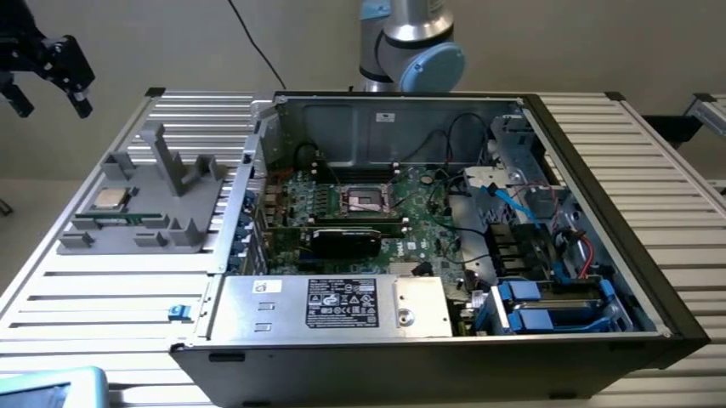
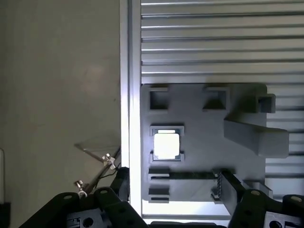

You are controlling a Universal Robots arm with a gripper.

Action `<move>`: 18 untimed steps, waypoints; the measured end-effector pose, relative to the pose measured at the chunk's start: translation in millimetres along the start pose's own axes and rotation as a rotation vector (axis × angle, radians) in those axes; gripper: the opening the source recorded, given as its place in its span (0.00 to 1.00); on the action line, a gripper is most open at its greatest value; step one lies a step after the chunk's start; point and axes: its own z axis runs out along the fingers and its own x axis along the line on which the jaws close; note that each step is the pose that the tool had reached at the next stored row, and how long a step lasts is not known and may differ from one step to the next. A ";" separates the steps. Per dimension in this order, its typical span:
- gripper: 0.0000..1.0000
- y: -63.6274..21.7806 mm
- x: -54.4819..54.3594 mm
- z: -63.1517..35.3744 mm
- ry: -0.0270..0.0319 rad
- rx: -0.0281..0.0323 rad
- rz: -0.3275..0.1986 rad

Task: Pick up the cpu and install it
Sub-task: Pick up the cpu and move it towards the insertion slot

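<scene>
cpu look: small flat square chip (image 1: 110,199), silvery-beige metal top – it glares almost white in my wrist view (image 2: 166,145); much smaller than my jaws.
cpu place: lying flat, face up, in a square pocket of the grey holder (image 1: 170,223), which sits on the slatted metal tabletop (image 1: 102,289) on the exterior view's left, just beside the open computer case (image 1: 454,357).
holder: grey plastic block (image 2: 199,142) with several pockets and upright posts; a thin green memory stick (image 1: 127,218) lies in a slot near the chip.
jaws state: released, spread wide, nothing between them.
jaws place: up in the air at the exterior view's far upper left, beyond the tabletop corner and well above the holder.
cpu vs jaws: well apart, no contact – in my wrist view the chip sits out ahead of me, roughly in line with the gap between my two black jaws.
tabletop edge: in the wrist view the rim of the tabletop (image 2: 213,42) runs alongside the holder, with beige floor (image 2: 57,95) past it.
socket: black square frame (image 1: 365,198) on the green motherboard (image 1: 420,221) inside the case, dark in the middle, no chip in it.
arm: my base column (image 1: 409,51) stands behind the case.
task status: chip not yet picked up, sitting in its pocket.
</scene>
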 end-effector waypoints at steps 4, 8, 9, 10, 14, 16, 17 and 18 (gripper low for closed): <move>0.84 -1.9 -0.2 5.0 0.0004 -0.0005 -0.003; 0.84 -2.5 -0.2 6.4 0.0005 -0.0006 -0.003; 0.84 -2.5 -0.2 6.4 0.0006 -0.0006 -0.003; 0.84 -2.5 -0.3 6.4 0.0005 -0.0007 -0.003; 0.84 -2.6 -0.3 7.8 -0.0006 -0.0009 -0.003; 0.84 -2.7 -0.1 11.0 -0.0014 -0.0008 -0.003; 0.84 -2.8 -0.2 12.9 -0.0016 -0.0008 -0.003; 0.84 -2.8 -0.1 14.7 -0.0015 -0.0007 -0.003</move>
